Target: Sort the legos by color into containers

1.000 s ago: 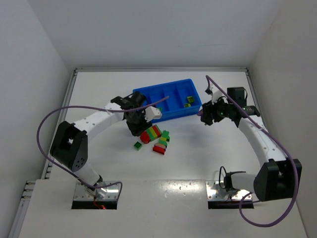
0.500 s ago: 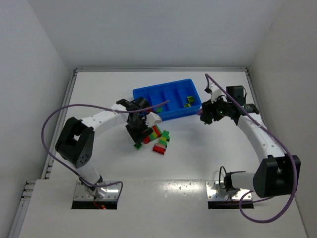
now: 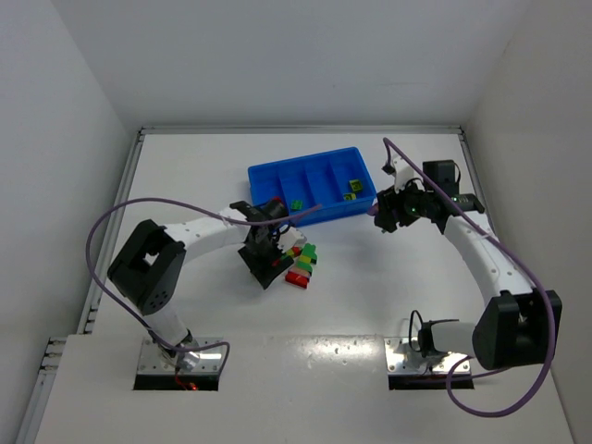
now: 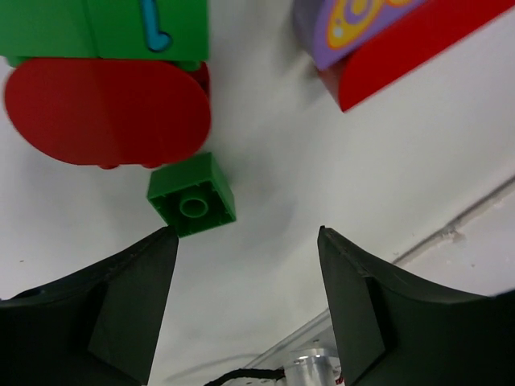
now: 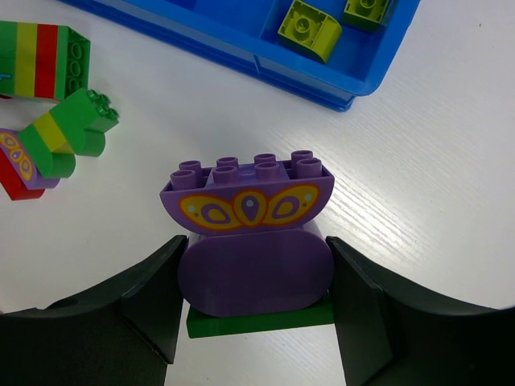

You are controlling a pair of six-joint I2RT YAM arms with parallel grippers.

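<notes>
While the right arm has not stirred, the top view shows that the left gripper (image 3: pixel 268 264) has dropped from beside the tray (image 3: pixel 326 188) to the table at the lower left of the brick pile (image 3: pixel 302 262). It now hides the loose green brick that lay there. The right gripper (image 3: pixel 381 215) hangs just off the tray's right end. In the left wrist view the jaws have spread wide and hold nothing. The green brick (image 4: pixel 191 205) sits left of centre, just ahead of the finger (image 4: pixel 121 297) at lower left and just below a red round brick (image 4: pixel 105 112). A pick of that green one looks set up, though it likely needs centring first. In the right wrist view the fingers clamp a purple stack (image 5: pixel 249 233) on a green plate (image 5: pixel 257 320) at mid-frame. The tray's wall (image 5: pixel 241 40) runs along the top, with two yellow-green bricks (image 5: pixel 306 18) inside, and the purple stack is not yet sorted.
</notes>
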